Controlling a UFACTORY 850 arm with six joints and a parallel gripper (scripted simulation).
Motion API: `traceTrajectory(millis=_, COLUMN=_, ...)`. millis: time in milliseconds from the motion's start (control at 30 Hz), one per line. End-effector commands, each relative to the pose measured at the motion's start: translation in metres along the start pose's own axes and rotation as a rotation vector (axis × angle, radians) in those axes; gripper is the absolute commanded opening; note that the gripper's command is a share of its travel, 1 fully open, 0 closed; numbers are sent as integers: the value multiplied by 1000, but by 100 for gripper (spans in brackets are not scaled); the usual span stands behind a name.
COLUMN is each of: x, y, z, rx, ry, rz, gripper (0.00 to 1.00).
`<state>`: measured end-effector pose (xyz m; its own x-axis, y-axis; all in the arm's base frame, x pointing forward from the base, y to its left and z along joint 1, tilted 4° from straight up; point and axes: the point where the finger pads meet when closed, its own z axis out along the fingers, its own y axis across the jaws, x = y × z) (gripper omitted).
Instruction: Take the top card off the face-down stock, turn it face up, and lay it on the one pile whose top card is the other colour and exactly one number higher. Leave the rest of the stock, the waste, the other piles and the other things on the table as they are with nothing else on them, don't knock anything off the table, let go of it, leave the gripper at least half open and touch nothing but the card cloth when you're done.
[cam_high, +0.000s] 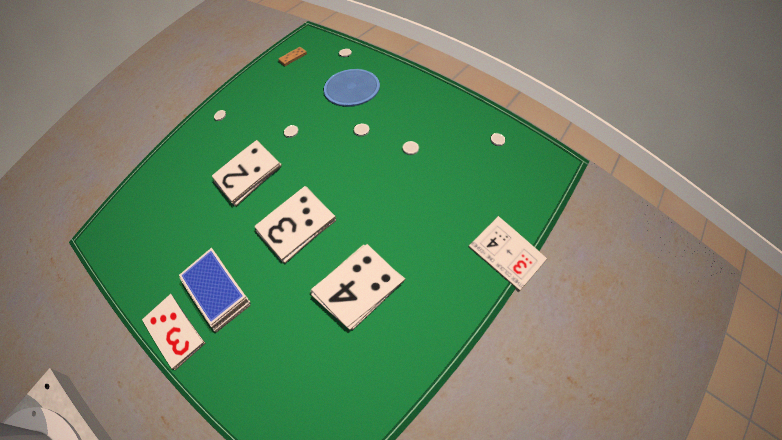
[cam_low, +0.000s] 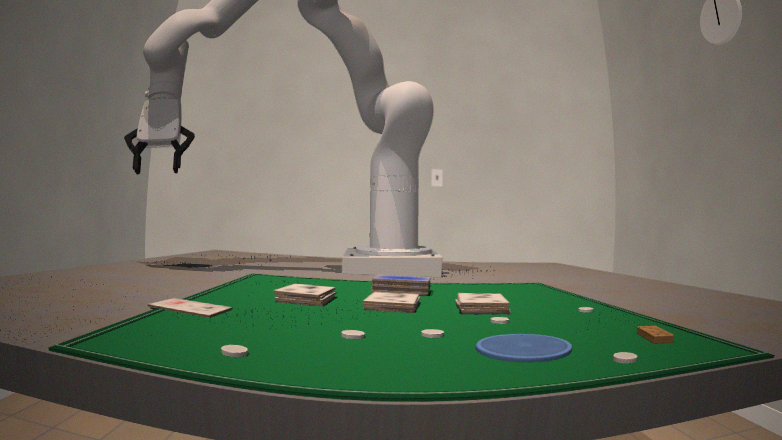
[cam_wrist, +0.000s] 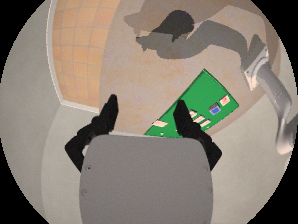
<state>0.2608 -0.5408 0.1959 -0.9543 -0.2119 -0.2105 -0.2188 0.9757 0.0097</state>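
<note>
Top view, items on my desk (cam_high: 628, 339), placed from the blue-backed stock (cam_high: 212, 286): red 3 waste card (cam_high: 172, 331) just beside it; black 4 pile (cam_high: 357, 285), black 3 pile (cam_high: 294, 223) and black 2 pile (cam_high: 246, 171) farther out. Reference card (cam_high: 507, 252) reads 4 and red 3; small print illegible. Claw (cam_low: 156, 157): fully spread, empty, high and well off the stock. Risk: a deep pinch could drag several stock cards or nudge the waste.
</note>
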Motion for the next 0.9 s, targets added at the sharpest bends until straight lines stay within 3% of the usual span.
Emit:
traceTrajectory(millis=0, x=0, y=-1, z=-1, rx=2, ry=0, rz=0, gripper=100)
traceTrajectory(millis=600, x=-3, y=1, z=0, rx=1, ry=2, rz=-5, gripper=100)
traceTrajectory(millis=733, x=-42, y=33, z=26, rx=-16, ry=51, rz=-97, gripper=100)
traceTrajectory(millis=867, x=-61, y=51, z=37, rx=-22, ry=73, rz=-144, gripper=100)
